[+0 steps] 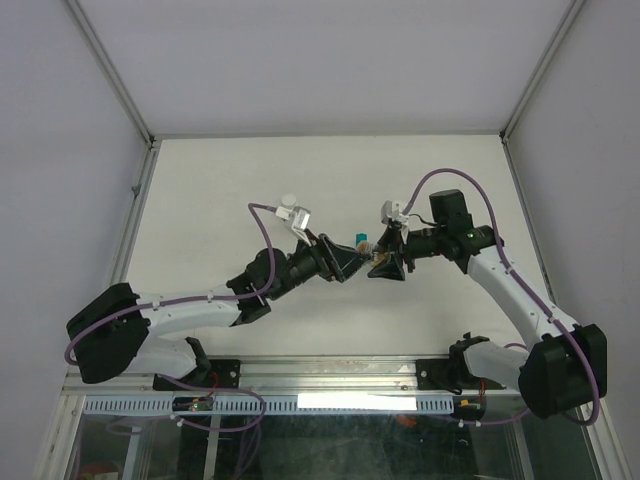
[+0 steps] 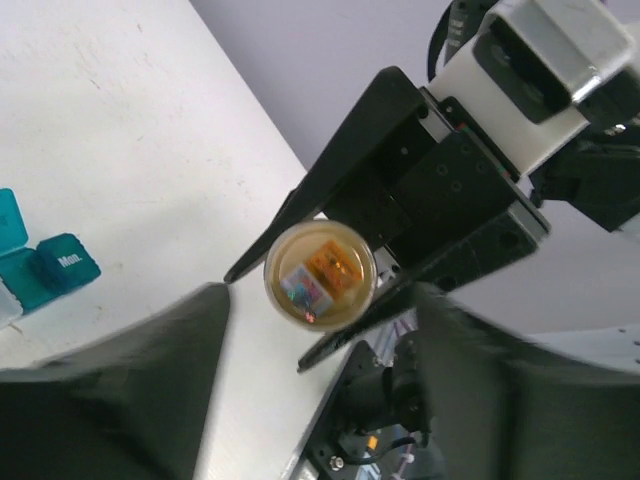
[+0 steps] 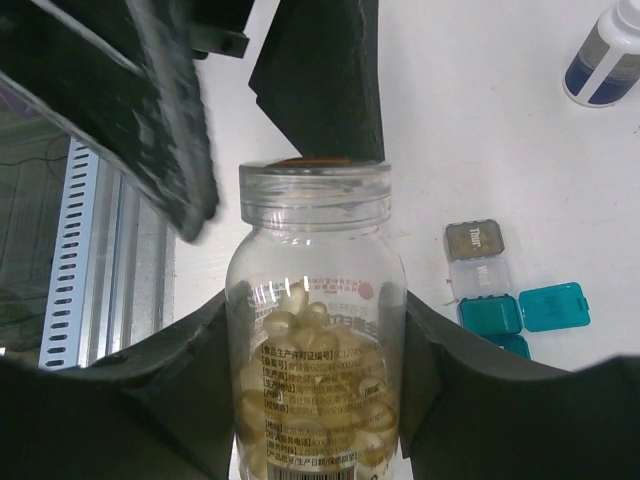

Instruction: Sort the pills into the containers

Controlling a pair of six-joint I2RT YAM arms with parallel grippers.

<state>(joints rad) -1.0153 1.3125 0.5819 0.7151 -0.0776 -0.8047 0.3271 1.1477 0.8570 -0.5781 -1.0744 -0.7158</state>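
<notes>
I am watching the right gripper (image 3: 315, 330) clamping the body of the clear plastic bottle (image 3: 315, 240), which is carrying the pale yellow pills (image 3: 285, 315) and, as far as I can judge, hanging above the white table (image 1: 250, 180). The bottle's long axis is running from the right gripper straight toward the left gripper (image 2: 322, 305), mouth end first. The left fingers are standing apart on either side of that rim (I cannot tell whether they touch it). So the left arm is the nearer one to the neck.

The teal-blue oblong plastic box (image 3: 553, 306) and the small grey cube-like box (image 3: 472, 240) are lying on the table beside the bottle, near it but apart. A white bottle with a dark blue label (image 3: 600, 55) is standing farther off. I am judging that a cap or seal is blocking the mouth.
</notes>
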